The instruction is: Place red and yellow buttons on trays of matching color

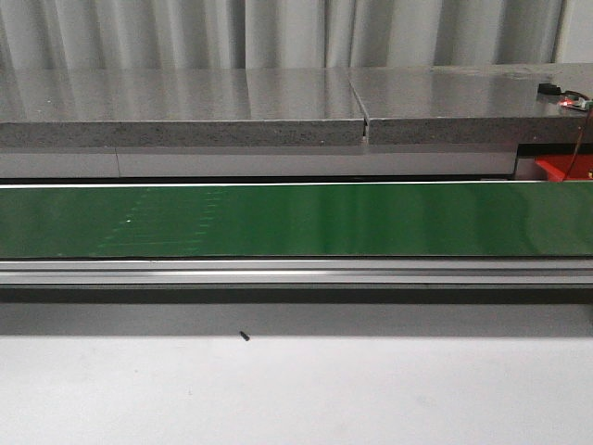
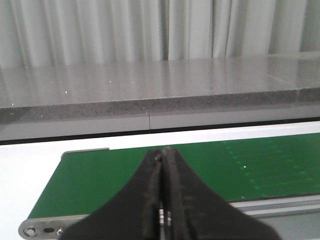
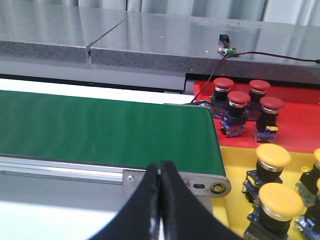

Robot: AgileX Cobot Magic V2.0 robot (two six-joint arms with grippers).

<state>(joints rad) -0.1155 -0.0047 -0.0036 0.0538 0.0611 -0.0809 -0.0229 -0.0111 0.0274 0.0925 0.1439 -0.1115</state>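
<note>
Buttons with yellow mushroom caps (image 3: pixel 273 201) sit on the yellow tray (image 3: pixel 235 170) nearest the right gripper (image 3: pixel 160 172), whose black jaws are pressed together and hold nothing. Just beyond them, four red-capped buttons (image 3: pixel 239 99) stand on the red tray (image 3: pixel 300 130) at the end of the long green conveyor belt (image 1: pixel 296 220). The left gripper (image 2: pixel 164 160), likewise closed and empty, hangs over the belt's other end. No button shows on the belt, so sorting looks paused or nearly finished. Any further pick would call for opening a gripper once a button appears. Behind runs a grey speckled stone ledge (image 1: pixel 278 107).
</note>
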